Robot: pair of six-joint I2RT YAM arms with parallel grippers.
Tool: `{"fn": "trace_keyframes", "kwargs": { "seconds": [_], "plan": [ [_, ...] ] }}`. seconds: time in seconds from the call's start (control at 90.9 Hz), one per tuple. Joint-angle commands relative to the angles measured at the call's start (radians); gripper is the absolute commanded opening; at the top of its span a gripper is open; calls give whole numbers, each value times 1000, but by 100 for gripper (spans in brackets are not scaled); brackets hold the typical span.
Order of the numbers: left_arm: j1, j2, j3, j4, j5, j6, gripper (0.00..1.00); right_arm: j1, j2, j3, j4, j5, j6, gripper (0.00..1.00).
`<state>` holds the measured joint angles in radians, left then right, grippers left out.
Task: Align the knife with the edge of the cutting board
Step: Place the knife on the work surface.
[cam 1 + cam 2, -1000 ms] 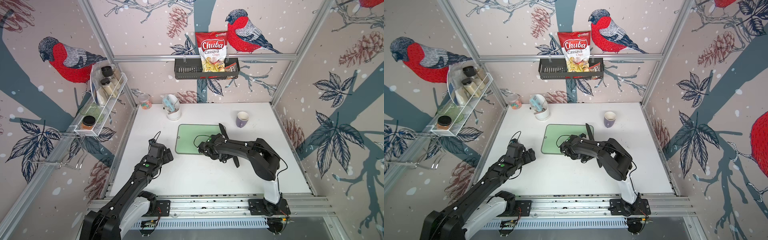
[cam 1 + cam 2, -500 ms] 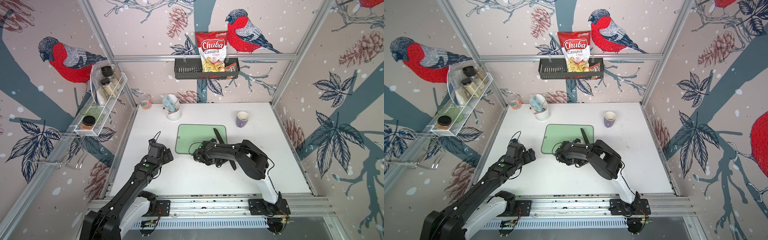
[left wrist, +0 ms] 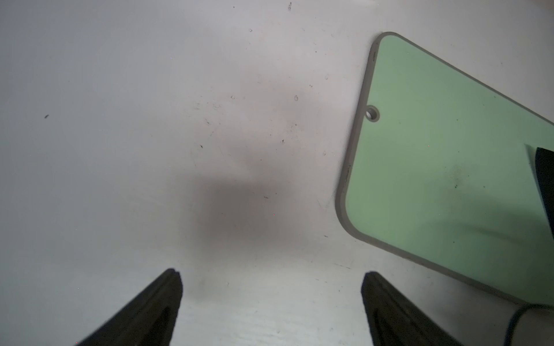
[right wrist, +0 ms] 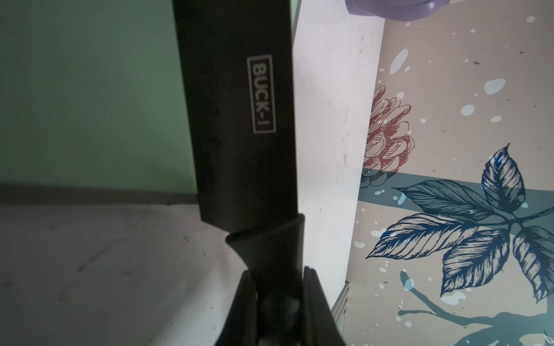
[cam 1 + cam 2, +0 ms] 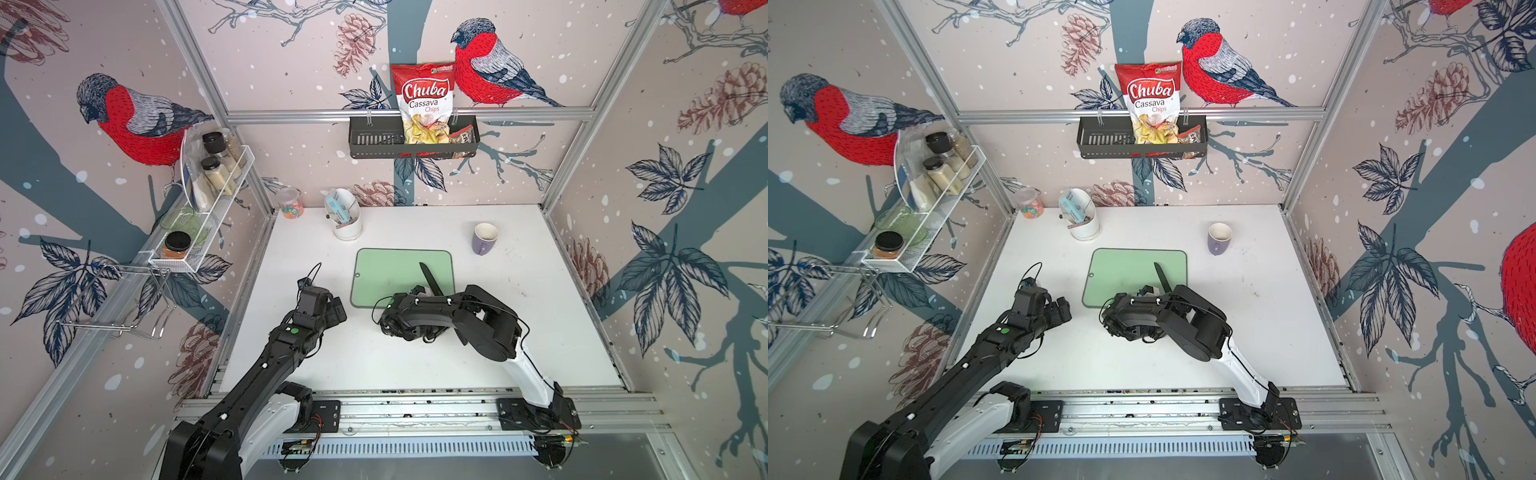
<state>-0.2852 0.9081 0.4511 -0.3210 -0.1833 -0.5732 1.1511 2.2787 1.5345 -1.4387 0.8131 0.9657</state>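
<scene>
Right now, from where I am standing, the right gripper (image 4: 278, 280) is pinching the knife (image 5: 429, 277) by its black handle, with its jaws pressed close on either side just behind the blade. That grip is leaving the whole blade free. The blade is reaching out over the right part of the cutting board (image 5: 395, 276), its tip pointing far and leaning a little left, so it is not yet running parallel to the board's right edge. Whether it is touching the board or hanging just above it, I cannot tell. The left gripper (image 3: 269, 277) is hovering, spread wide and empty, over the bare table (image 5: 519, 340) just left of the board's holed short side, probably to be out of the working arm's way.
</scene>
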Motion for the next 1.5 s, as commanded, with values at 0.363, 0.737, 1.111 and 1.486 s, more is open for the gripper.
{"fn": "trace_keyframes", "kwargs": {
  "seconds": [0.363, 0.737, 1.111, 1.486],
  "plan": [
    [0, 8, 2, 15, 3, -4, 96, 56, 65, 54, -35, 3, 16, 26],
    [-2, 5, 1, 13, 1, -3, 96, 86, 62, 67, 20, -31, -15, 45],
    [0, 3, -1, 14, 0, -3, 96, 83, 14, 41, 134, -52, -76, 47],
    [0, -2, 0, 10, 0, -3, 96, 64, 5, 51, 202, -72, -131, 48]
  ]
}}
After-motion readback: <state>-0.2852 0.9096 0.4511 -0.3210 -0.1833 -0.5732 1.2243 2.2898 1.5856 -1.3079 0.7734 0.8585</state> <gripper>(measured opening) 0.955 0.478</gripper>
